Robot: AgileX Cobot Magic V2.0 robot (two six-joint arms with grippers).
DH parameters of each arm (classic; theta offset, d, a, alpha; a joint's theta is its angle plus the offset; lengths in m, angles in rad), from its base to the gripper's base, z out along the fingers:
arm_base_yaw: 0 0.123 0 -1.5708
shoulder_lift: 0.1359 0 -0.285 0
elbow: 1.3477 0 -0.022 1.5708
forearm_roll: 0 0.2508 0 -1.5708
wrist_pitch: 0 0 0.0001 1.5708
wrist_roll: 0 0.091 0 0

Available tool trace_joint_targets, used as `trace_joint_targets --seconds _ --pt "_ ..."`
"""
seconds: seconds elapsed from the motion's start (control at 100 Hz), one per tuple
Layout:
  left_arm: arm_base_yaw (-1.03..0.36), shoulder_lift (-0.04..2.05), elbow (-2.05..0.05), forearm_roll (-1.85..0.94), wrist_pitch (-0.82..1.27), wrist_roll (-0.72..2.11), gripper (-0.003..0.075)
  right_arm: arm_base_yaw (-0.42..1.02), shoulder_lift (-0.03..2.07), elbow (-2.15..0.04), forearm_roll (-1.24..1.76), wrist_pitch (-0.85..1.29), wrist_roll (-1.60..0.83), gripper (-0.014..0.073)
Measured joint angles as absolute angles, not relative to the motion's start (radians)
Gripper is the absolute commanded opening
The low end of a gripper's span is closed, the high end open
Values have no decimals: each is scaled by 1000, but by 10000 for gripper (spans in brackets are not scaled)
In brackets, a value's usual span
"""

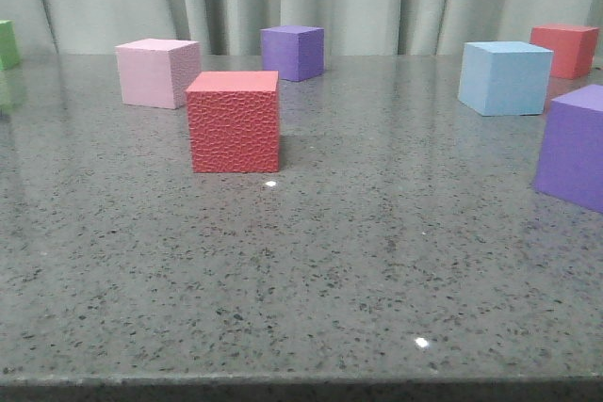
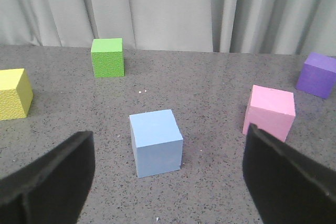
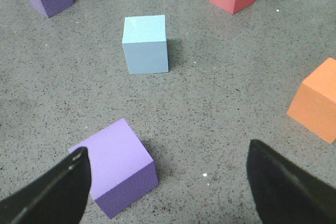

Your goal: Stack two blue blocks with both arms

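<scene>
Both of your grippers are spread wide and hold nothing, which suits the start of a pick: each arm seems lined up on its own blue block so the two can be brought together.

Your left gripper has a blue block standing on the table ahead of it, about centred between the fingers but not yet between them. A pink cube sits just beside the far finger (mind it on the way in).

Your right gripper is less well placed. Its blue block lies well ahead, and a purple cube sits much closer, just beside one finger. In the front view this block stands on the right, far back, near a red cube; the other block does not show there.
</scene>
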State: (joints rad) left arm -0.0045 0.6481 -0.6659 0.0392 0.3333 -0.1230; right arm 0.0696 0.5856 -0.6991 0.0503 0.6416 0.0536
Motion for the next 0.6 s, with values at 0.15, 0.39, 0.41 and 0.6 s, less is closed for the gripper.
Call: trace_joint_targets --seconds 0.15,0.39,0.41,0.6 --pt "-4 649 -667 39 333 -123 568 70 586 -699 50 631 54 609" --pt "-4 670 -667 39 326 -123 568 70 588 -703 57 603 54 609" --pt "-4 672 -667 39 324 -123 568 70 591 -706 57 604 54 609" --pt "-4 699 -667 39 322 -123 568 70 689 -817 63 650 54 609"
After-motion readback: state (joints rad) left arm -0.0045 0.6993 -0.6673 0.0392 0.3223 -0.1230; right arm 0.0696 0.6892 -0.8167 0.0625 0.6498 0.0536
